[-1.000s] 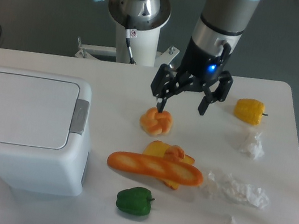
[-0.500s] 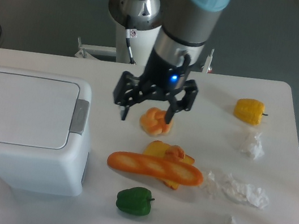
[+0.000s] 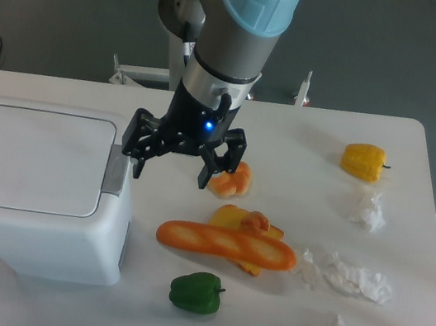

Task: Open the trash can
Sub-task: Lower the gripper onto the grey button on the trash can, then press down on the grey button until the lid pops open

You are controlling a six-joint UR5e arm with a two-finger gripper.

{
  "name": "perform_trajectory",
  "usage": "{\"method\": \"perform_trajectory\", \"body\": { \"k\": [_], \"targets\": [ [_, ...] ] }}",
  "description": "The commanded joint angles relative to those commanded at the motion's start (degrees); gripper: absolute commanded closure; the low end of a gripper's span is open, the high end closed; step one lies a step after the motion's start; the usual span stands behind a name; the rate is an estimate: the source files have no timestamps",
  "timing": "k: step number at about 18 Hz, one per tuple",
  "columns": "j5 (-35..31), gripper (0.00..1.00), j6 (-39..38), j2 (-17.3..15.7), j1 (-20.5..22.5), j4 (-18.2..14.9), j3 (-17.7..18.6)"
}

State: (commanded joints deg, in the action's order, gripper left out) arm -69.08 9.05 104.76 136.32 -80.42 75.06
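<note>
No writing or brand marks can be read anywhere. A white trash can [image 3: 34, 187] fills the left of the frame, lid down, its grey push-button [image 3: 116, 170] on the right edge. The gripper [image 3: 169, 177] hangs at centre, just right of the button, jaws spread wide and empty. Behind it lies an orange pastry [image 3: 232, 180]; below sit a baguette [image 3: 226, 245] and a green pepper [image 3: 196, 292]. A yellow pepper [image 3: 364, 161] and crumpled tissues [image 3: 345, 277] lie right.
</note>
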Motion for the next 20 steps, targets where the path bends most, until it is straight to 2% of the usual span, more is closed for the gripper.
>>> {"method": "perform_trajectory", "body": {
  "k": [20],
  "targets": [
    [-0.26, 0.0, 0.09, -0.52, -1.67, -0.18, 2.55]
  ]
}}
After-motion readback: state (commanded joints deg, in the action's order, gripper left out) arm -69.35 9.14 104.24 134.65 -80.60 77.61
